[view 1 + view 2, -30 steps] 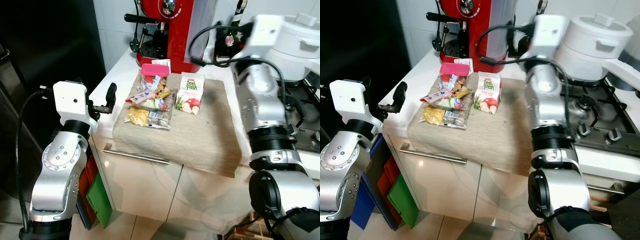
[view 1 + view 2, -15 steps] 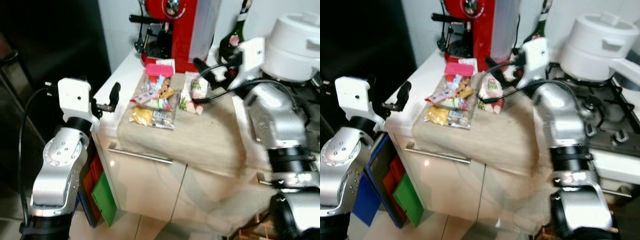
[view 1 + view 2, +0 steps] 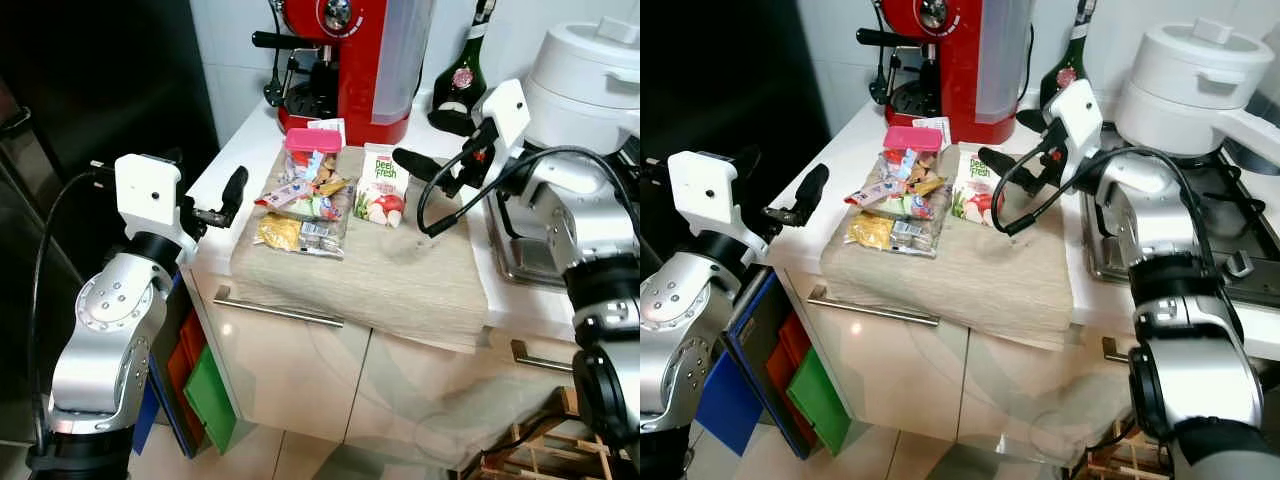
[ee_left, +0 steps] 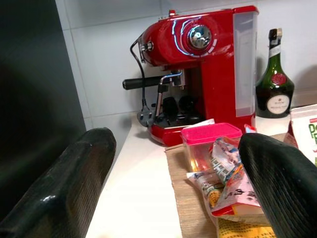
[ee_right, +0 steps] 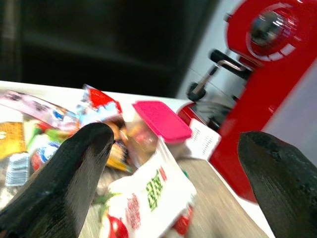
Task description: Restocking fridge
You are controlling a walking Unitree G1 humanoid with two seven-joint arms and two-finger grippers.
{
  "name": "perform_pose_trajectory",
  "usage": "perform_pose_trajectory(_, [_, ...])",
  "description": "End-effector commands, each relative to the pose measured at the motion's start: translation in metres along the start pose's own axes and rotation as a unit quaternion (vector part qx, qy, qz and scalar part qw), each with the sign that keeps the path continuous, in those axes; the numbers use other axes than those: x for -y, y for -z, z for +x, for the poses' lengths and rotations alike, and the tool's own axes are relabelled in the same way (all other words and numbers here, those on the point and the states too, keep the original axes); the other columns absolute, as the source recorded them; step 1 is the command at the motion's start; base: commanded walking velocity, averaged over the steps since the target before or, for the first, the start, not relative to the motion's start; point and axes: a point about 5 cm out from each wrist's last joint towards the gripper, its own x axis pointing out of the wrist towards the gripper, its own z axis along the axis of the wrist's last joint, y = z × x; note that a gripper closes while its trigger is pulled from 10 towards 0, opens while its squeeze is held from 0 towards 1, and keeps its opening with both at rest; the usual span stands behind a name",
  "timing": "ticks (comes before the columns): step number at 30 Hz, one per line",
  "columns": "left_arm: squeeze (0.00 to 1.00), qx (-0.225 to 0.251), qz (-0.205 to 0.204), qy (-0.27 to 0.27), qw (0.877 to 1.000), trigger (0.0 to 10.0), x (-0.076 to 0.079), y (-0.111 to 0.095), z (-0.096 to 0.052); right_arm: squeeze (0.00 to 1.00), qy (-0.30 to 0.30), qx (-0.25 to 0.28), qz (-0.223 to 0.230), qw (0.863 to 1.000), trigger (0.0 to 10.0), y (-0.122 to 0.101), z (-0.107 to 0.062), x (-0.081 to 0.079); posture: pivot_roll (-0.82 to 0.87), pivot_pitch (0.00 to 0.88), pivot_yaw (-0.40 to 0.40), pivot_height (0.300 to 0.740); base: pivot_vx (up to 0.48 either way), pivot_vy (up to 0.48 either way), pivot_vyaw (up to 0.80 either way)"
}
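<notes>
A white Peel Fresh pouch [image 3: 380, 196] stands on a beige mat [image 3: 400, 280] on the counter. Beside it lie a clear bag of snacks [image 3: 300, 215] and a pink-lidded container [image 3: 308, 148]. My right gripper [image 3: 412, 165] hovers just right of the pouch and points at it. It is open; in the right wrist view the pouch [image 5: 148, 198] sits between its wide-spread fingers [image 5: 84, 163]. My left gripper [image 3: 232, 190] hangs open at the counter's left edge, facing the snacks [image 4: 223, 168], with nothing held.
A red espresso machine [image 3: 350, 50] and a dark bottle [image 3: 462, 75] stand behind the mat. A white pot [image 3: 590, 70] sits on the hob [image 3: 1200, 200] at the right. The black fridge [image 3: 100, 80] is at the left. Below are cupboard doors with a handle [image 3: 275, 307].
My right arm has swung down from above the mat, so its gripper now points at the pouch. The camera shifted a little. The left arm has barely moved.
</notes>
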Motion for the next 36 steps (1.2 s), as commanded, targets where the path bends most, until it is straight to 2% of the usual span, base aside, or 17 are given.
perform_pose_trajectory(1, [0.0, -0.004, 0.001, 0.011, 1.0, 10.0, 0.002, -0.002, -0.005, 0.0, -0.023, -0.004, -0.009, 1.0, 10.0, -0.001, 0.003, -0.002, 0.08, 0.0, 0.032, 0.74, 0.0, 0.0, 0.0])
perform_pose_trajectory(8, [0.0, -0.014, 0.006, 0.01, 1.0, 10.0, -0.004, -0.005, -0.016, 0.0, -0.043, -0.016, -0.014, 0.999, 10.0, 0.001, 0.011, -0.002, 0.11, 0.0, 0.025, 0.74, 0.0, 0.0, 0.0])
perform_pose_trajectory(16, [0.0, -0.024, 0.006, 0.004, 1.0, 10.0, -0.005, -0.006, -0.023, 0.0, -0.036, -0.032, -0.021, 0.999, 10.0, 0.004, 0.02, -0.004, 0.13, 0.0, 0.015, 0.74, 0.0, 0.0, 0.0])
perform_pose_trajectory(30, [0.0, -0.04, -0.001, 0.004, 0.999, 10.0, -0.004, -0.008, -0.033, 0.0, -0.017, -0.068, -0.017, 0.997, 10.0, 0.012, 0.027, -0.005, 0.16, 0.026, -0.004, 0.74, 0.0, 0.0, 0.0])
perform_pose_trajectory(36, [0.0, -0.06, -0.023, 0.093, 0.994, 10.0, 0.015, -0.007, -0.04, 0.0, -0.004, -0.076, 0.003, 0.997, 10.0, 0.019, 0.029, -0.006, 0.16, 0.036, -0.001, 0.74, 0.0, 0.0, 0.0])
